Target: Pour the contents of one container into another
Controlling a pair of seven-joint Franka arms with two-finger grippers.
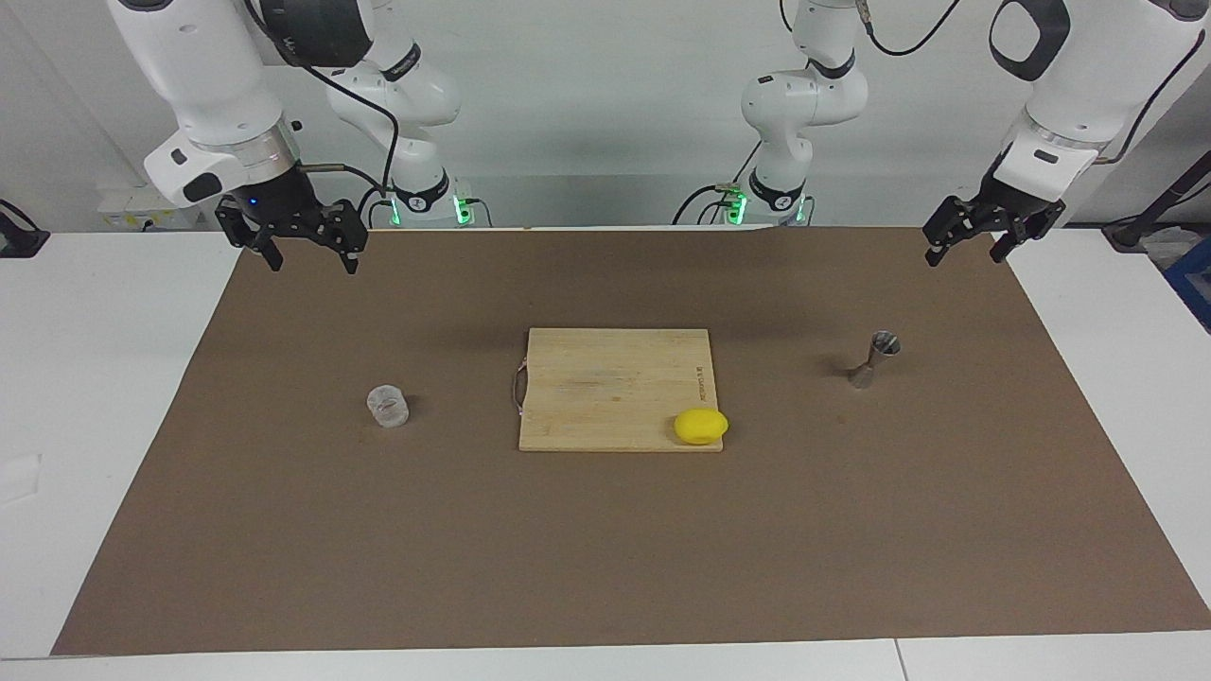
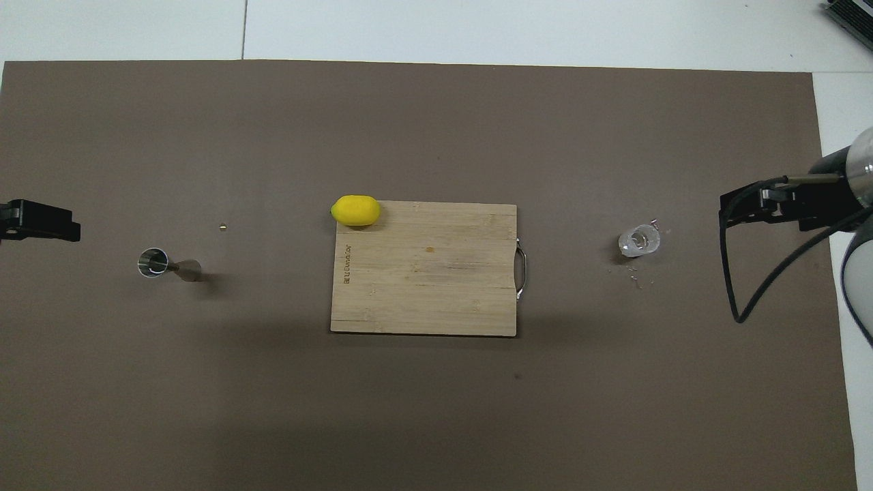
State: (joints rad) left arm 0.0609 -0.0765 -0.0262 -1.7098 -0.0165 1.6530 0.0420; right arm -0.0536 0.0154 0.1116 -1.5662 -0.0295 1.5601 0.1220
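Both grippers hung parted and empty: right gripper (image 1: 307,248) upper left, left gripper (image 1: 974,241) upper right. Small clear ribbed glass tumbler (image 1: 388,406) stood left of centre; grey hourglass steel jigger (image 1: 874,359) stood right. Best grasp the tumbler's sides squarely, staying level.

Clear ribbed glass tumbler (image 1: 388,406), shiny grey metal jigger (image 1: 874,358), pale matt wood-grain cutting board (image 1: 605,388) with thin metal handle (image 2: 522,273), smooth yellow lemon (image 1: 701,426), matt brown table mat (image 1: 605,549).
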